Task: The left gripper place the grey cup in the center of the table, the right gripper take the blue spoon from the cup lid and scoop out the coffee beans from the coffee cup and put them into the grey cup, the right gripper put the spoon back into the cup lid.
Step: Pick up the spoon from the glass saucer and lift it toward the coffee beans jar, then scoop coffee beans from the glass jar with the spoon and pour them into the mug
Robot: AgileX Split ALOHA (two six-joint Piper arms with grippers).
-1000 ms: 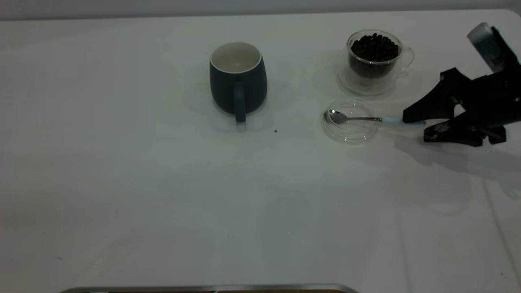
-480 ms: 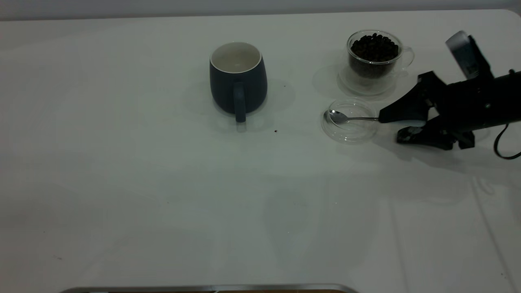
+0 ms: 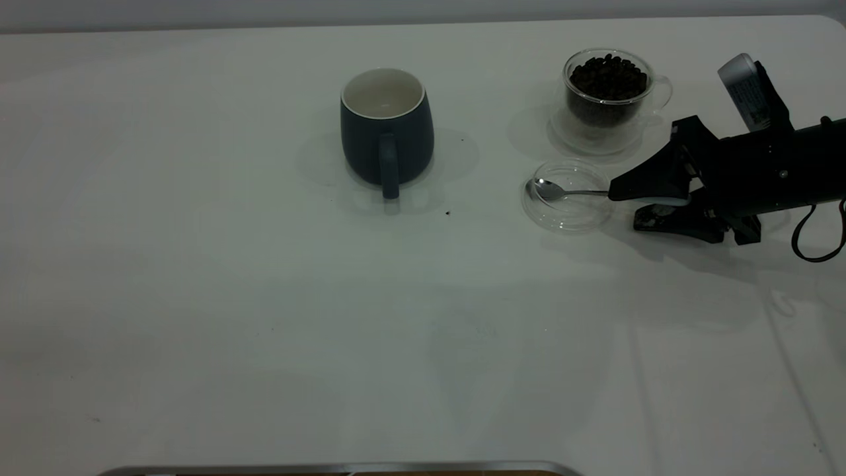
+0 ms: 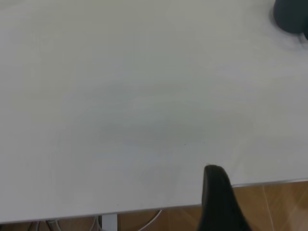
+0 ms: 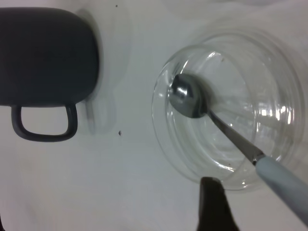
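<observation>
Right gripper open, jaws straddling spoon handle at lid edge. Grey cup mid-table, open surface around. No legible writing.

No legible text, brand, number or sign appears in any view. The only printed surface is a white label on the cylindrical part mounted above and behind the right gripper in the exterior view; its markings show as faint grey specks and cannot be read.
</observation>
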